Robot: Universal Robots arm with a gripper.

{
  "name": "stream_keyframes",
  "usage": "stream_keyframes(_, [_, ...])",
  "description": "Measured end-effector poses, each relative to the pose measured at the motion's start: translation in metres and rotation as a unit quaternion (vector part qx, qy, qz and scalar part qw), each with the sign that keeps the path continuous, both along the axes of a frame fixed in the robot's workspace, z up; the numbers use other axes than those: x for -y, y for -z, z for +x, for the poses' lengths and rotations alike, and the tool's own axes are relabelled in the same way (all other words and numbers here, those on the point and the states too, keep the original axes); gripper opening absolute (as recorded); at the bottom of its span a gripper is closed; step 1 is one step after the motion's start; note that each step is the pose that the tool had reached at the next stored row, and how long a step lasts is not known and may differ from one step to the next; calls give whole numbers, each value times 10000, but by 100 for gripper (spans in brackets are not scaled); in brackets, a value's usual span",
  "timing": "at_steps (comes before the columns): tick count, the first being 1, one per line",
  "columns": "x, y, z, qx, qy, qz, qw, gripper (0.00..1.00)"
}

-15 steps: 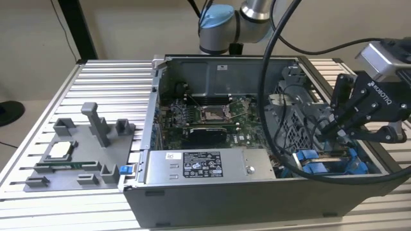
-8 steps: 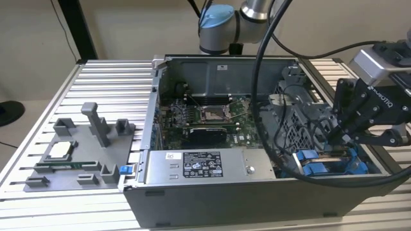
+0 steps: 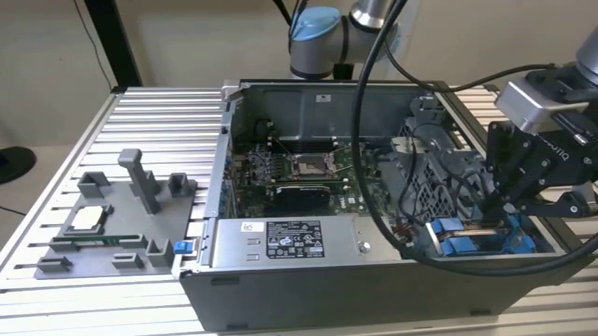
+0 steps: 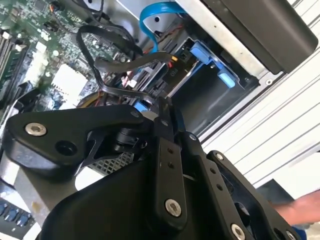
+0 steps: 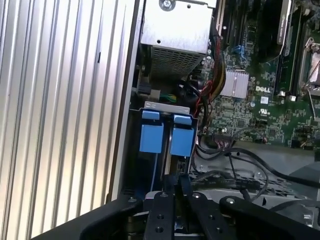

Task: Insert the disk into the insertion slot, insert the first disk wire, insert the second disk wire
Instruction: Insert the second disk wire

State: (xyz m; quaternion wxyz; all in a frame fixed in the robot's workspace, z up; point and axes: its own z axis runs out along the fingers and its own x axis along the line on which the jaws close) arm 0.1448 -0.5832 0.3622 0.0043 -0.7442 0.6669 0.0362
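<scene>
Black fingers nearly closed, pinching a thin dark wire end above the grey perforated-metal insertion slot, lower right of exterior view. Silver disk in bright blue plastic carrier sits seated inside that slot.

claw black | insertion slot blue tabs | motherboard green | table silver ribbed

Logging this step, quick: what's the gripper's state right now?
Gripper: shut, fingers together above the insertion slot; what it pinches cannot be told.
</scene>
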Motion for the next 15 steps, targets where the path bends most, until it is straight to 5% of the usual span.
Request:
stream_keyframes(5, [0,25,-80,200,20,-3,9998,0])
stream_keyframes(9, [-2,31,-176,266,24,-2,9996,0])
stream_keyframes(15, [-13,33,-182,466,24,-2,9989,0])
